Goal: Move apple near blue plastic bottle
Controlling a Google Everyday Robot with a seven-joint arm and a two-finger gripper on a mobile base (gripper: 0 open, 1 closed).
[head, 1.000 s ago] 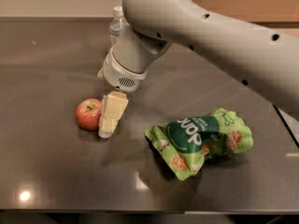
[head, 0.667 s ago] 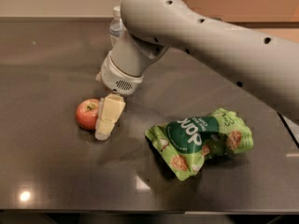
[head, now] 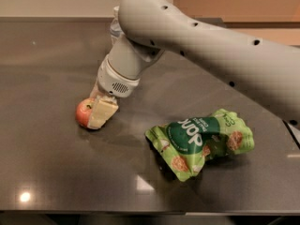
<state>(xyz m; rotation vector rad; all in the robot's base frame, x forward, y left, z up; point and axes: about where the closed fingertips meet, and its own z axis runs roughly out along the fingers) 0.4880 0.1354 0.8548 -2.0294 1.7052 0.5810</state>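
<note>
My pincer is down at the dark counter, its cream tip pressed against the apple. The apple sits low on the counter on the side of the pincer away from the green snack bag, touching the pincer and partly covered by it. The pincer is partly open, but whether it is already clasped on the apple, I cannot tell, because my own wrist and the cream tip hide the far side of the fruit.

The move to come turns on 1 relation: the blue plastic bottle stands beyond the pincer, toward the far edge of the counter, upright and mostly hidden behind my arm. Only a strip of its clear body shows past my wrist. The apple is on the near side of the pincer and the bottle on the far side, well apart from each other, with my wrist between the 2.

I judge the apple must travel away from the camera, up the counter, and a little toward the snack bag's side. Being round, the apple has no long axis to line up. The snack bag lies off to the other side of the pincer, apart from that path.
</note>
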